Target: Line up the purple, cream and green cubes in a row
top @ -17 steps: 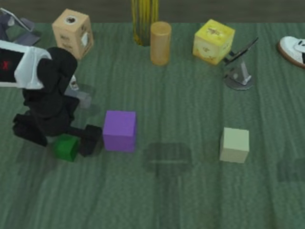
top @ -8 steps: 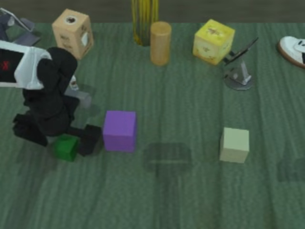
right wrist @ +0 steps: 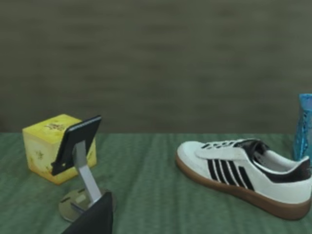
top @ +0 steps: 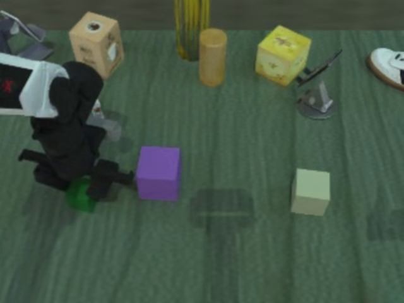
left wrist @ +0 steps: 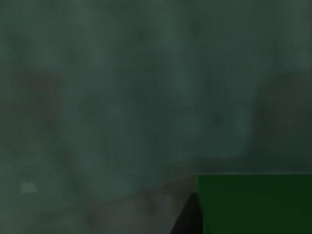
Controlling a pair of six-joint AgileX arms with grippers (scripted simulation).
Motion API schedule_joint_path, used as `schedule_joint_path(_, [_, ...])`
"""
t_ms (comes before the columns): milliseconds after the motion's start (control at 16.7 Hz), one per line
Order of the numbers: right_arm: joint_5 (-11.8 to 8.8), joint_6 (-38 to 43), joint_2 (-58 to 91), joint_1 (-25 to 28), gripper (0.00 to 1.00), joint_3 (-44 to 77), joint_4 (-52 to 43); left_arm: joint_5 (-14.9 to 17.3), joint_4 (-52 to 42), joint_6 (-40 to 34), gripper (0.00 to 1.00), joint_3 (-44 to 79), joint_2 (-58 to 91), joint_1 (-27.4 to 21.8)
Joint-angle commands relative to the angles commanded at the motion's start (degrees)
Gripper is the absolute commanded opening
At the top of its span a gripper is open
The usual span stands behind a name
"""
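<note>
The small green cube [top: 79,197] lies at the table's left, mostly covered from above by my left gripper [top: 77,183], which is shut on it. In the left wrist view the green cube [left wrist: 253,204] fills a corner, with a dark finger [left wrist: 190,219] against its side. Just to the right stands the large purple cube [top: 158,173], close to the gripper's right finger. The cream cube [top: 310,191] sits alone far to the right. My right arm is outside the top view; a dark part of my right gripper [right wrist: 92,219] shows in the right wrist view.
Along the back stand a tan carton [top: 96,43], a yellow striped vase [top: 191,25], an orange cylinder [top: 213,57], a printed yellow cube [top: 283,54] and a phone stand [top: 315,95]. A white shoe [top: 388,66] lies at the far right.
My left gripper's fingers have drawn in around the green cube, which has shifted slightly left. The purple and cream cubes have not moved.
</note>
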Motion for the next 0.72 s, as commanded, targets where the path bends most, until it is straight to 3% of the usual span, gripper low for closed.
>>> schedule_joint_path(420, [0.0, 0.0, 0.0, 0.0, 1.0, 0.0, 0.0, 0.0, 0.0, 0.0, 0.0, 0.0, 0.0, 0.0])
schedule_joint_path(720, [0.0, 0.0, 0.0, 0.0, 1.0, 0.0, 0.0, 0.1, -5.5, 0.1, 0.0, 3.5, -4.2, 0.2])
